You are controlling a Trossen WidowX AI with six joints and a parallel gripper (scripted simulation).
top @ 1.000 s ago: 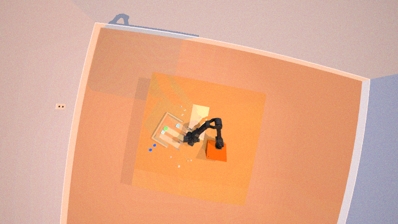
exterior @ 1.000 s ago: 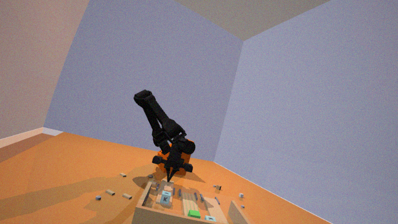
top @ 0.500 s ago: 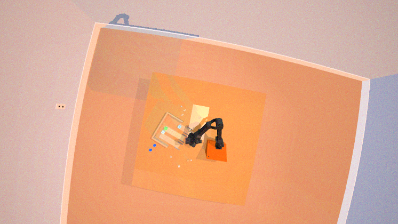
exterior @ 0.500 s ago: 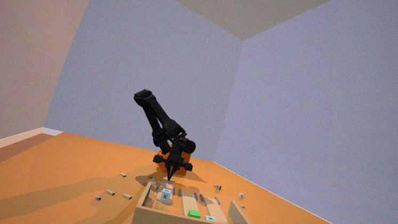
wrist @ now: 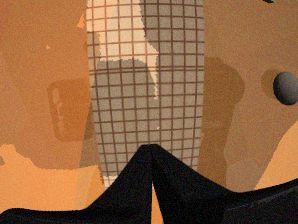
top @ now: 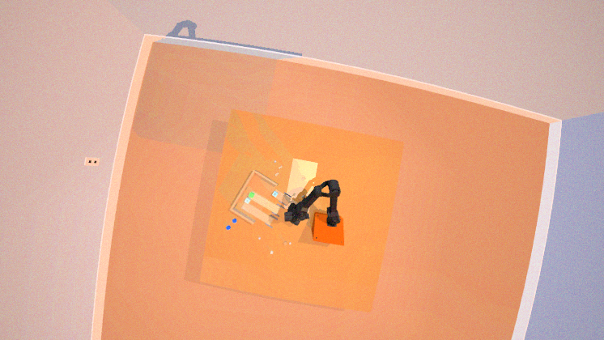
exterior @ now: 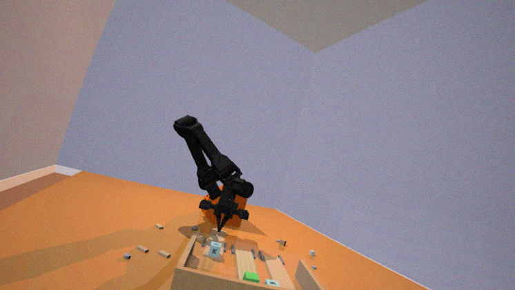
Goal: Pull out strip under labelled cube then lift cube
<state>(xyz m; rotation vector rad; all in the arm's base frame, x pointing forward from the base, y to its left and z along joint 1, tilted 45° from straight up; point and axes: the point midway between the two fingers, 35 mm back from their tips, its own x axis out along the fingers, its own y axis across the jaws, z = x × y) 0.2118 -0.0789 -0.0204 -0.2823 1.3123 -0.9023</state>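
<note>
A light-blue cube marked K [exterior: 215, 250] [top: 274, 193] rests on a pale strip with a grid pattern [wrist: 145, 100] [exterior: 218, 237], which runs out of the tray toward the arm. My gripper [exterior: 219, 230] [wrist: 149, 151] is shut, with no gap between its fingertips; they are over the strip near its arm-side end. Contact with the strip cannot be told. A green block [exterior: 250, 277] [top: 252, 194] sits on a ribbed strip [exterior: 246, 261] [top: 265, 202]. A second light-blue cube [exterior: 272, 282] [top: 247, 200], its mark unclear, sits at the far end of a plain strip [exterior: 279, 271] [top: 256, 212].
The tray [top: 241, 190] [exterior: 205, 282] has raised walls; short dark rails [exterior: 232, 249] [exterior: 261, 255] flank the strips. A dark ball [wrist: 286, 88] [exterior: 194, 228] lies beside the strip. Small blocks [exterior: 142, 248] [exterior: 282, 242] lie on both sides. Two blue discs [top: 234, 220] [top: 227, 227] lie outside the tray.
</note>
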